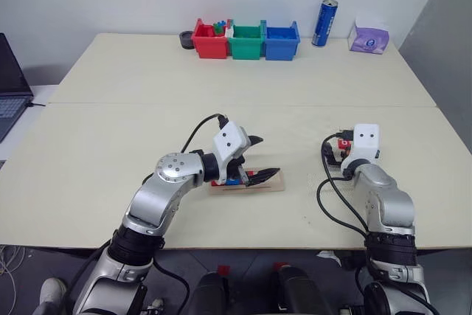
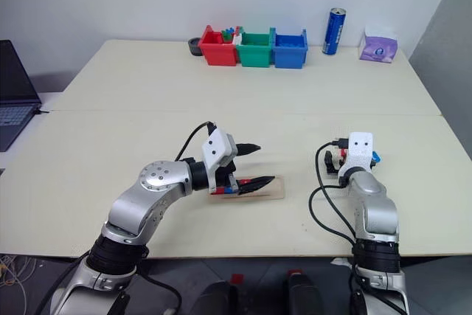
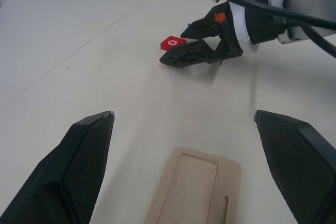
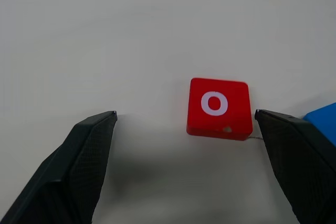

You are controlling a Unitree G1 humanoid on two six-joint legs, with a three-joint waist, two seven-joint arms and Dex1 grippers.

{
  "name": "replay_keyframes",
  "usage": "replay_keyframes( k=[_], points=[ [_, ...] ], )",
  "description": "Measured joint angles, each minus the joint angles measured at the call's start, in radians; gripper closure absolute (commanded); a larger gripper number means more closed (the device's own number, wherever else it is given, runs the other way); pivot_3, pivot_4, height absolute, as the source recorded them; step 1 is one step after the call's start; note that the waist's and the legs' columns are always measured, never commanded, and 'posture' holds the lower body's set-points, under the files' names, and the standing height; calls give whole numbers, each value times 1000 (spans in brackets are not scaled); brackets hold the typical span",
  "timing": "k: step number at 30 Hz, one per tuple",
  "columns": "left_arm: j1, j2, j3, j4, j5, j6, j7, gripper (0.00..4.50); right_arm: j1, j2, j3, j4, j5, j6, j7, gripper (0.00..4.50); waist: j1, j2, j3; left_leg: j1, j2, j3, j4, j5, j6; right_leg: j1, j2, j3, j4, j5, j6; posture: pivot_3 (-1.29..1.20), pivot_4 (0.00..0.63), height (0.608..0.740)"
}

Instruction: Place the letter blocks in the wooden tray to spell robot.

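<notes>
Just then my right gripper (image 4: 185, 116) hung low over the table (image 1: 147, 79) with its two black fingers spread wide, pinching nothing. A red letter block (image 4: 219, 108) marked with a white o lay flat on the table between those fingers, nearer one finger than the other and touching neither. The corner of a blue block (image 4: 321, 120) showed just beside the red one, its letter hidden from me. My left gripper (image 3: 184, 119) was likewise spread wide and empty, poised over the end of the wooden tray (image 3: 195, 190), which lay on the table well to the left of the red o block. The bit of the tray's groove under my left fingers was bare; red and blue blocks (image 1: 230, 181) sat farther along the tray, partly behind my wrist, so I could not read their letters.
</notes>
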Motion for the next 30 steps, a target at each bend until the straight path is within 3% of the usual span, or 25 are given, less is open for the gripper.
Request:
replay_keyframes(
  k=[7, 8, 11, 17, 23, 30],
  points=[
    [-7, 2, 0, 0, 0, 0, -9, 0, -43, 4, -29, 70, 23, -33, -23, 18, 0, 0, 0, 0, 0, 0, 0, 0, 0, 0, 0, 0, 0, 0, 0, 0, 150, 740],
    [-7, 2, 0, 0, 1, 0, -9, 0, -48, 4, -33, 79, 28, -38, -25, 183, 0, 0, 0, 0, 0, 0, 0, 0, 0, 0, 0, 0, 0, 0, 0, 0, 150, 740],
    [-6, 3, 0, 0, 1, 0, -9, 0, -50, 4, -41, 85, 32, -44, -38, 926, 0, 0, 0, 0, 0, 0, 0, 0, 0, 0, 0, 0, 0, 0, 0, 0, 150, 740],
    [-5, 9, 0, -1, 0, 0, -13, 0, -45, 4, -43, 79, 34, -41, -47, 3044, -1, 0, 0, 0, 0, 0, 0, 0, 0, 0, 0, 0, 0, 0, 0, 0, 150, 740],
    [40, 65, -1, -39, -3, -12, -55, 0, -18, 14, -21, -11, 48, 45, -53, 3041, -2, 0, 0, 0, 1, 0, -1, 0, 0, 0, 0, 1, 0, 0, 0, 0, 150, 740],
    [188, 226, 51, -179, -91, -34, -197, 0, 154, -14, 88, -462, 148, 469, 27, 3041, 0, 1, 0, 1, 2, -2, -6, 0, 0, -2, 0, 0, -1, -1, -1, 0, 150, 740]
  ],
)
